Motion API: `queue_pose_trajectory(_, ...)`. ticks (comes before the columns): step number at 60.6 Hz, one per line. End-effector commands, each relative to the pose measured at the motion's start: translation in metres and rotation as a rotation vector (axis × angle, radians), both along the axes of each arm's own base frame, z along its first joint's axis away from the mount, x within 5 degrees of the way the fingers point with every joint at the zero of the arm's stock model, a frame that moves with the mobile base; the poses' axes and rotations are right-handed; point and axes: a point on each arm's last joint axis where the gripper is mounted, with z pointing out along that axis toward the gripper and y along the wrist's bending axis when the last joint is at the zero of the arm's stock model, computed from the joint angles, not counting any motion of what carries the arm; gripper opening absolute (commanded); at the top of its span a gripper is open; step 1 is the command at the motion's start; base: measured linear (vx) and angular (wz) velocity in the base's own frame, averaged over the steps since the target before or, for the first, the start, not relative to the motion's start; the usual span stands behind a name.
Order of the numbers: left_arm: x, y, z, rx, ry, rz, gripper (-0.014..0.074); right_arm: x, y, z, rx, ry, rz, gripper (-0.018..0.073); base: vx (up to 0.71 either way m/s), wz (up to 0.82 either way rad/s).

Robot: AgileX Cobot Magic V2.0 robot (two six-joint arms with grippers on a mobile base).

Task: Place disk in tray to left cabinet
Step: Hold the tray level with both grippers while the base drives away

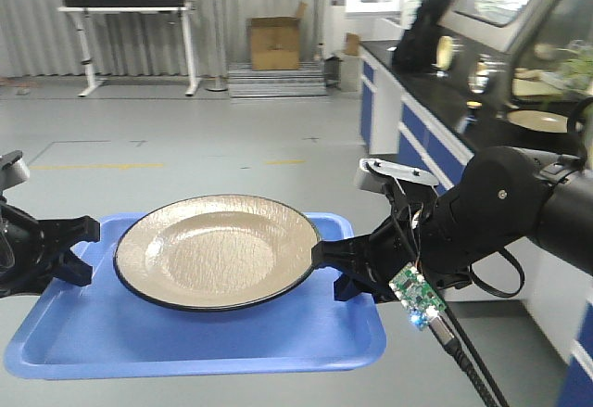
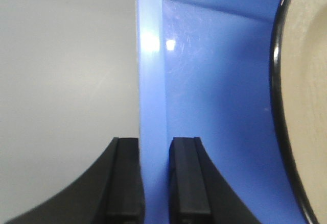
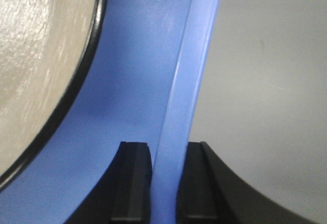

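the left gripper [image 2: 153, 150] is clamped on the left rim of the tray [image 1: 185, 342], the right gripper [image 3: 166, 152] on its right rim, holding it in the air; the disk [image 1: 218, 251] lies loose at the middle; if one arm dips or leads, the tray may tilt and the glossy disk slide off; the thin rim could also slip from either grip; the left cabinet is out of view.

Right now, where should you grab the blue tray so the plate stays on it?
Hold the tray by its thin raised rim at both short ends, one gripper from each side, as the left gripper and right gripper do. The disk covers the middle; the rim fits between the jaws.
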Motion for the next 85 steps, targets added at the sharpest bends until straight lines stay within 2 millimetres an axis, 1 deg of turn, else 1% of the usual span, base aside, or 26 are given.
queue_pose_trajectory(1,-0.0068,-0.0137,0.0359,-0.138,-0.129,0.012,-0.0001,-0.0098,0.0083,0.0405,0.134,-0.136,0.015,-0.0006,0.26,0.42)
queue_pose_trajectory(30,-0.0068,-0.0137,0.0359,-0.138,-0.129,0.012,-0.0001,-0.0098,0.0083,0.0405,0.133,-0.135,0.016,-0.0006,0.33,0.24)
queue_pose_trajectory(85,-0.0068,-0.0137,0.0359,-0.138,-0.129,0.012,-0.0001,-0.0104,0.0094,0.0405,0.134,-0.135,0.019,-0.0006,0.48,-0.02)
